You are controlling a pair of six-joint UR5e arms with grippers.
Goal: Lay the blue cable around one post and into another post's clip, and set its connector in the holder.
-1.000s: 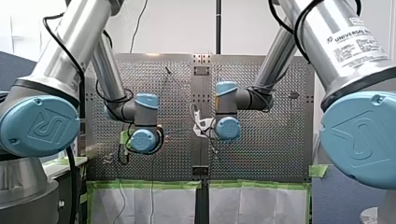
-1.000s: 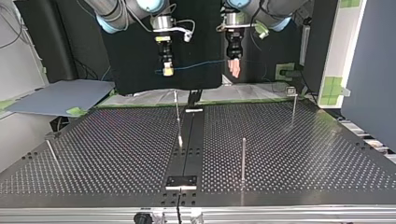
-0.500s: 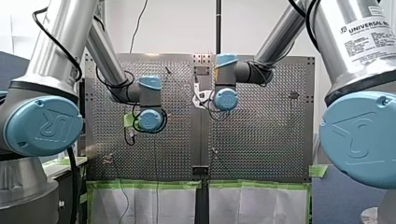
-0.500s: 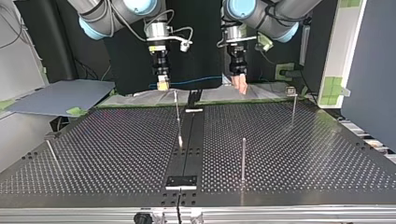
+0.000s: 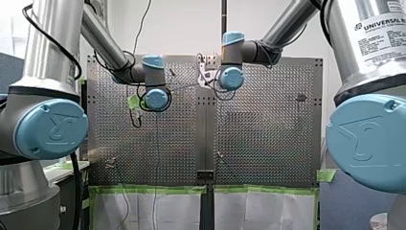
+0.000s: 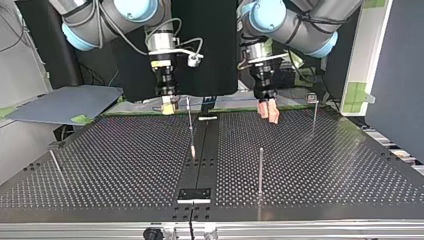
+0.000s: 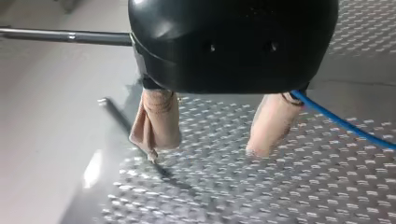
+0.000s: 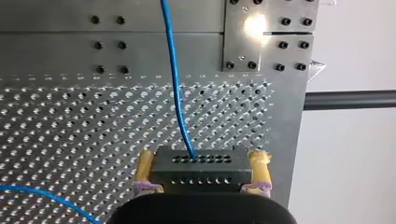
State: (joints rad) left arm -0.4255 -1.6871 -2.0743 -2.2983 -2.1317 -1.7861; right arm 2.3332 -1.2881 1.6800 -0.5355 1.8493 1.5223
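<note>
My right fingers (image 8: 259, 171), yellow-padded, are clamped on the dark connector (image 8: 198, 169). The blue cable (image 8: 175, 84) runs ahead from it over the tabletop (image 8: 70, 121), close to its edge. My left fingers (image 7: 156, 121) stand spread and empty above open tabletop, the cable just beside one.

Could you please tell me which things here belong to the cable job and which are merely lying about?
Job:
blue cable
connector, clamped in my right gripper
my left gripper, open beside the cable
upright post
clip-topped post

Lying about:
grey board at the top view's left
green tape at its edge
</note>
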